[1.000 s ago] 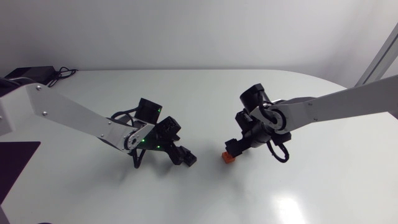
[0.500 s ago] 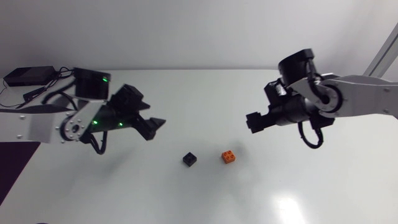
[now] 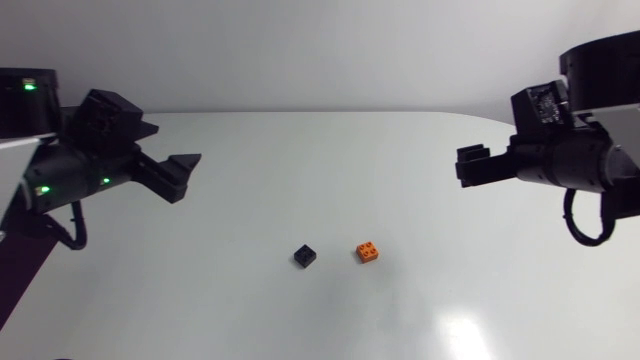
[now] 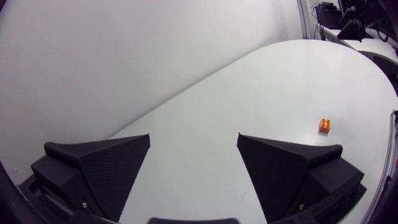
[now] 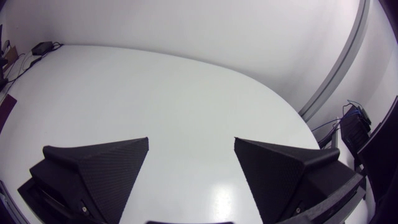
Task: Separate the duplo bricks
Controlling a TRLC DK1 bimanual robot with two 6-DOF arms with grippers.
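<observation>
Two small duplo bricks lie apart on the white table: a black brick and, a short way to its right, an orange brick. The orange brick also shows in the left wrist view, far ahead of my left gripper and off to one side. That left gripper hangs open and empty over the table's left part, well away from both bricks. Over the right part my right gripper is raised, open and empty. No brick shows in the right wrist view.
A black box with cables sits at the table's far left corner, seen in the right wrist view. The table's rounded edge curves past ahead of the right gripper.
Both arms have pulled back from the centre toward their own sides and risen. The left gripper let go of the black brick, which stays on the table; the orange brick has not moved.
</observation>
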